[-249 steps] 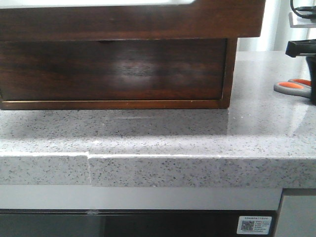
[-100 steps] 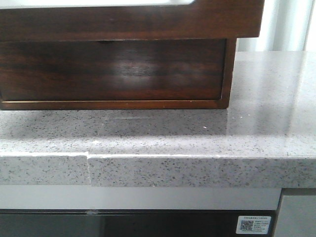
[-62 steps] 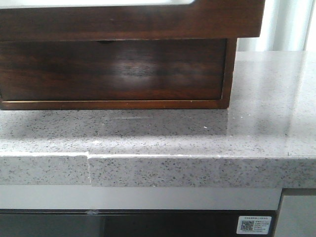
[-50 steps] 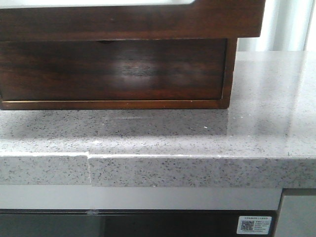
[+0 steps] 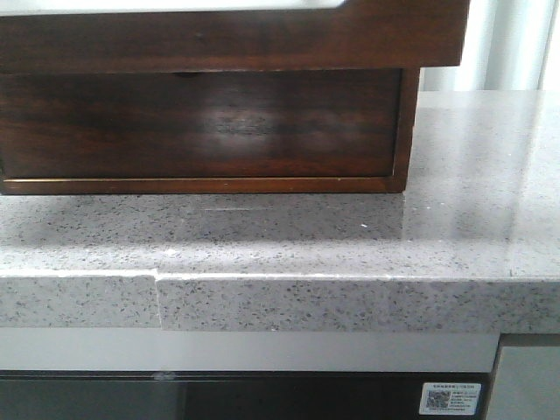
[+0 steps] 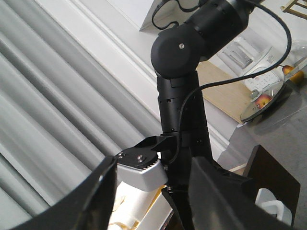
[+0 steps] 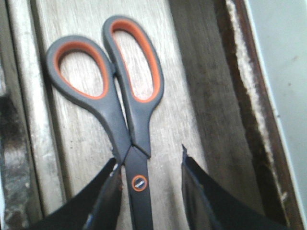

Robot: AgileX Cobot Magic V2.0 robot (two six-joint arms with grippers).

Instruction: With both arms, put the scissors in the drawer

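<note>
- Now, scissors (image 7: 123, 103) lie flat on pale wood floor (image 7: 163, 120) inside what looks like the drawer (image 5: 227, 39), seen only in right wrist view; not visible in front view.
- Right gripper (image 7: 148, 191) hangs just above the blades near the pivot, fingers apart w/ a gap on each side; looks like nothing is gripped, though the blade tips are out of view.
- Left gripper (image 6: 153, 191): fingers apart, holding nothing, aimed up at the other arm (image 6: 184, 86) and a ribbed wall, well away from the drawer.
- Front view: drawer front juts out over lower cabinet front (image 5: 201, 122) on speckled counter (image 5: 350, 236), so prob. open.
- Risk 1: if right arm lifts crooked, a finger could snag the blade & drag the scissors back out.
- Risk 2: dark side wall (image 7: 249, 110) is near the right finger; a sideways pull-out may knock it.
- Risk 3: left arm has to come down to push the drawer shut; closing before right arm is clear would pinch it.
- Risk 4: a hard shove could slide the whole cabinet on the smooth counter.
</note>
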